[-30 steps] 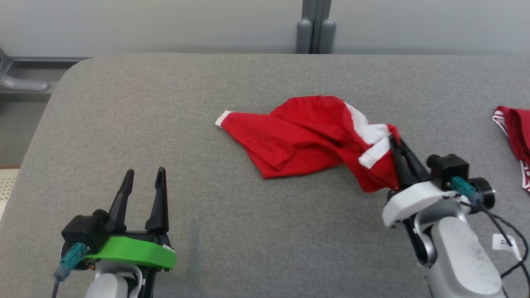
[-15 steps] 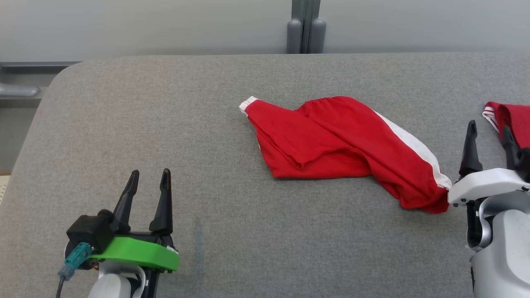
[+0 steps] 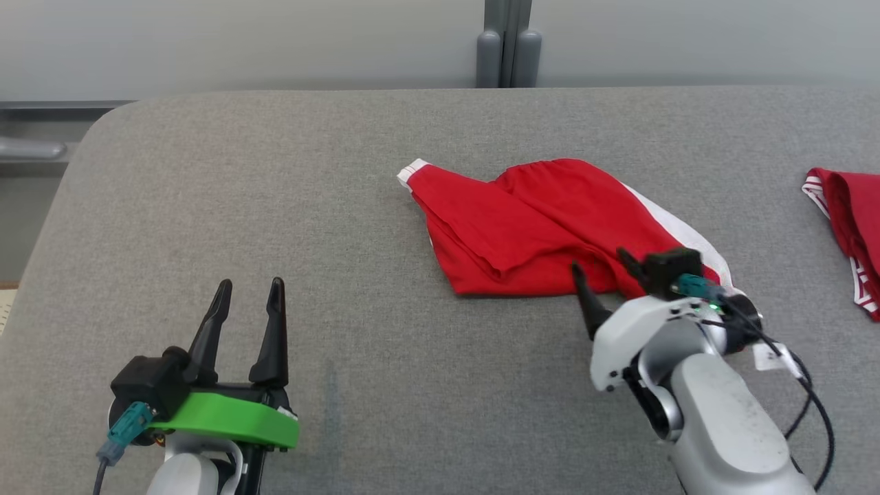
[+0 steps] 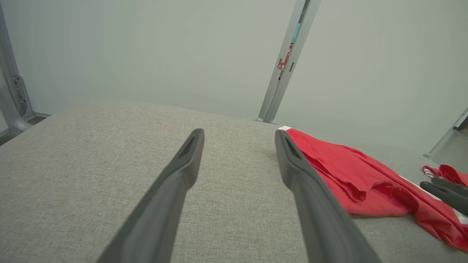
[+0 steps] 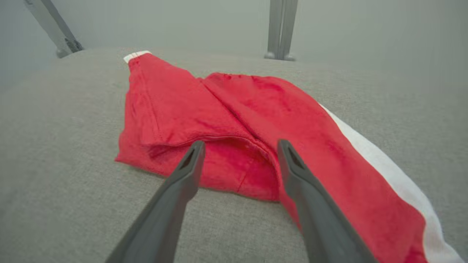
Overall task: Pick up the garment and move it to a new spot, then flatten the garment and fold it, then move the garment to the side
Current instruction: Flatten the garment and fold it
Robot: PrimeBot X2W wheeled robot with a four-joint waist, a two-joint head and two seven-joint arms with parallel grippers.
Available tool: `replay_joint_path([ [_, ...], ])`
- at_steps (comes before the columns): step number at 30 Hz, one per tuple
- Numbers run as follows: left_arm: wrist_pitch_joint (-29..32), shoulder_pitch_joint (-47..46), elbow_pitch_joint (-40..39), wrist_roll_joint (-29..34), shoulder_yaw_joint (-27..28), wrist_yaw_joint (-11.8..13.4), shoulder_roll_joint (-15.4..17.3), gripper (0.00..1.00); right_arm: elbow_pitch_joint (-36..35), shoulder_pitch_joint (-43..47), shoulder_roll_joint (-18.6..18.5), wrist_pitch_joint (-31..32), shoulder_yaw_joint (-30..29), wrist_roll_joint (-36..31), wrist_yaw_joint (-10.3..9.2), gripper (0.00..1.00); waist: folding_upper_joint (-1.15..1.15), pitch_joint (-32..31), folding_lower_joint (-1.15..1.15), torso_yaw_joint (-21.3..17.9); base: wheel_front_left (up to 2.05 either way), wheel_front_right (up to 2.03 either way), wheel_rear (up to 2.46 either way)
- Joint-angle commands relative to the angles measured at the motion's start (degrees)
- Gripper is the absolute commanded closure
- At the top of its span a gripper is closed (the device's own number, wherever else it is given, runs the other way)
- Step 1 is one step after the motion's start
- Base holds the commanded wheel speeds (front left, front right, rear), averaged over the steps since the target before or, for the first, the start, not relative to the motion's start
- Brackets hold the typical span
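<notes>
The garment (image 3: 536, 220), red shorts with a white side stripe, lies crumpled on the grey table (image 3: 344, 172), a white-edged cuff pointing left. My right gripper (image 3: 599, 262) stands open at the garment's near edge, left of its right end, with nothing in it. In the right wrist view the right gripper (image 5: 241, 144) straddles a fold of the garment (image 5: 237, 109), a finger on each side. My left gripper (image 3: 251, 283) rests open at the near left, well clear of the cloth. The left wrist view has the left gripper (image 4: 239, 133) wide, the garment (image 4: 340, 164) to its right.
Another red piece of clothing with white stripes (image 3: 849, 213) lies at the table's right edge. A grey post (image 3: 509, 48) stands behind the far edge. The table's rounded far-left corner (image 3: 103, 124) drops off to a metal rail.
The right gripper opened and let go of the garment's right end, which dropped flat. It swung out right, then came back left to the near edge. The left arm stayed put.
</notes>
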Motion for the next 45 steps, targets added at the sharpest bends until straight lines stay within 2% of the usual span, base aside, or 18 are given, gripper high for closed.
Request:
replay_joint_path([
  [1, -0.1, -0.9, -0.1, -0.1, 0.0, -0.1, 0.2, 0.0, 0.5, -2.1, -0.1, 0.5, 2.3, -0.4, -0.01, 0.0, 0.0, 0.4, 0.0, 0.5, 0.0, 0.0, 0.0],
  [3, -0.1, -1.5, -0.3, -0.1, -0.4, -0.1, 0.2, 0.0, 2.2, -4.4, -0.1, 1.2, 6.4, -2.2, -0.02, 0.0, 0.0, 1.0, 0.0, 1.1, 0.0, 0.0, 0.0],
  [7, -0.1, -2.0, 0.0, -0.3, -0.8, -0.1, 0.3, 0.0, 5.4, -7.8, -0.2, 1.5, 10.6, -2.1, -0.02, 0.0, 0.0, 1.8, 0.0, 2.5, 0.0, 0.0, 0.0],
  [20, -0.1, -2.8, 0.0, -0.5, -0.9, -0.1, 0.0, 0.0, 14.1, -12.2, -0.2, 2.7, 11.9, -5.4, -0.03, 0.0, 0.0, 3.2, 0.0, 4.6, 0.0, 0.0, 0.0],
  [21, -0.1, -2.9, 0.0, -0.5, -0.8, -0.1, 0.0, 0.0, 14.5, -12.4, -0.2, 2.5, 11.4, -6.1, -0.02, 0.58, 0.0, 3.3, 0.0, 4.7, 0.0, 0.0, 0.0],
  [22, -0.1, -2.9, 0.0, -0.5, -0.8, -0.1, -0.1, 0.0, 14.7, -12.4, -0.1, 2.3, 11.1, -6.3, -0.02, 0.85, 0.0, 3.3, 0.0, 4.7, 0.0, 0.0, 0.0],
  [23, -0.1, -2.9, 0.0, -0.5, -0.8, -0.1, -0.1, 0.0, 14.8, -12.5, -0.1, 1.9, 10.6, -6.4, -0.03, 1.0, 0.0, 3.4, 0.0, 4.7, 0.0, 0.0, 0.0],
  [29, -0.1, -2.6, 0.1, -0.3, -0.6, -0.1, -0.2, 0.0, 14.2, -11.4, -0.1, -0.5, 7.7, -6.5, -0.03, 1.0, 0.0, 3.2, 0.0, 4.4, 0.0, 0.0, 0.0],
  [34, -0.1, -1.6, 0.1, -0.1, -0.1, -0.1, -0.2, 0.0, 9.7, -7.2, -0.1, -2.9, 3.5, -5.4, -0.03, 1.0, 0.0, 2.4, 0.0, 3.5, 0.0, 0.0, 0.0],
  [38, -0.1, -1.0, -0.2, -0.1, 0.5, -0.1, 0.1, 0.0, 2.8, -1.8, -0.2, -2.3, -1.6, -6.9, -0.03, 1.0, 0.0, 2.1, 0.0, 1.8, 0.0, 0.0, 0.0],
  [45, -0.1, -0.4, -0.2, -0.1, 0.6, -0.1, 0.4, 0.0, -11.7, 8.6, -0.1, 3.1, -11.6, -10.1, -0.03, 1.0, 0.0, 1.8, 0.0, -2.1, 0.0, 0.0, 0.0],
])
